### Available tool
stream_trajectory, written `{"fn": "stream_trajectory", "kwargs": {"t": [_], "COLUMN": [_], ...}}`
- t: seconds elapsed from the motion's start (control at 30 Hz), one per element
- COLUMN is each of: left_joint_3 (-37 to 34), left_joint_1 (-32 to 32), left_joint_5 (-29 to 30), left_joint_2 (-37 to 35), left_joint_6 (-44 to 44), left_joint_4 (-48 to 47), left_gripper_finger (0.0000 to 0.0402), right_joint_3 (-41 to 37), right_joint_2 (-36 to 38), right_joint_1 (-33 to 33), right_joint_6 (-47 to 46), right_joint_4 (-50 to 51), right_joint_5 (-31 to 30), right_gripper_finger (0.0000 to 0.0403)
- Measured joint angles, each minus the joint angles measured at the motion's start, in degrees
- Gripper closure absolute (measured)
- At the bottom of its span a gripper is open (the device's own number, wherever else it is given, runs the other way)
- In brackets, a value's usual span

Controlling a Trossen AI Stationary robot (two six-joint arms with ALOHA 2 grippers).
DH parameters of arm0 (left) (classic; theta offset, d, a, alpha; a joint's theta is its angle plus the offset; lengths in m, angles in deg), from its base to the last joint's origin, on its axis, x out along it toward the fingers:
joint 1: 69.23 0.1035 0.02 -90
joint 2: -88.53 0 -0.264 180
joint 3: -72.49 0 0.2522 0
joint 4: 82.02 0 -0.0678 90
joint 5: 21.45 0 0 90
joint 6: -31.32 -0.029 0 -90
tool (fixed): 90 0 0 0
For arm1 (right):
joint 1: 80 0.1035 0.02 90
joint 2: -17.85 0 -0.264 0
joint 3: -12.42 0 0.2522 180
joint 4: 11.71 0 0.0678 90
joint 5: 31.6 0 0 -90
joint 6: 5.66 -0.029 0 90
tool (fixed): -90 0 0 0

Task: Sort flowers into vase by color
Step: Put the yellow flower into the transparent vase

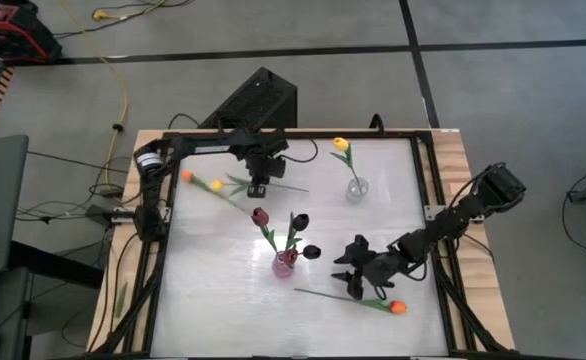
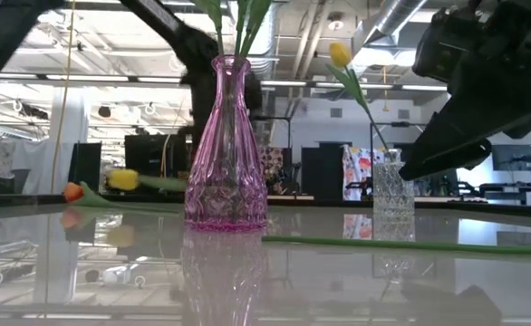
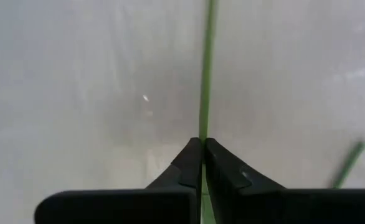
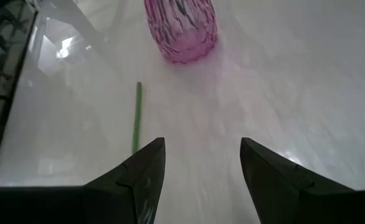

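Observation:
Near the table's far left, a yellow tulip (image 1: 216, 185) is held just off the table and an orange tulip (image 1: 186, 176) lies flat. My left gripper (image 1: 256, 187) stands over the yellow one's stem, shut on it (image 3: 202, 144). The pink vase (image 1: 285, 262) at mid-table holds dark maroon tulips (image 1: 299, 221). The clear vase (image 1: 356, 188) holds one yellow tulip (image 1: 341, 145). Another orange tulip (image 1: 398, 307) lies by the near edge. My right gripper (image 1: 351, 283) hovers open above its stem (image 4: 136, 118), touching nothing. My left gripper pinches a thin green stem (image 3: 205, 93) between its two fingertips, coming from above and pointing down, across the stem. The high view places the grip partway along the yellow tulip's stem, past its leaves. The head (image 2: 125, 179) is a little above the table.
A black frame (image 1: 428, 200) rims the white table top. Open table lies left of the pink vase (image 2: 225, 145) and along the near edge. The clear vase (image 2: 392, 186) stands far right of centre. Cables and a dark box (image 1: 258, 98) lie beyond the far edge.

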Motion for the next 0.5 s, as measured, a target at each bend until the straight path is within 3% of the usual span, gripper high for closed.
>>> {"fn": "stream_trajectory", "kwargs": {"t": [0.17, 0.27, 0.5], "left_joint_3": [-3.19, -4.65, -8.18], "left_joint_1": [-3.04, -4.25, -6.2], "left_joint_5": [3.72, 3.05, -0.46], "left_joint_2": [-10.3, -18.34, -34.16], "left_joint_6": [2.29, 6.26, 27.07], "left_joint_4": [4.64, 8.09, 14.67], "left_gripper_finger": [0.0401, 0.0401, 0.0401], "right_joint_3": [0.0, 0.0, 2.14], "right_joint_2": [0.0, 0.0, 0.13], "right_joint_1": [0.06, 0.03, -0.16], "right_joint_6": [-0.42, -0.41, 9.18], "right_joint_4": [-2.13, -3.03, -3.65], "right_joint_5": [-0.25, -0.44, -0.44], "right_gripper_finger": [0.0168, 0.0168, 0.0168]}}
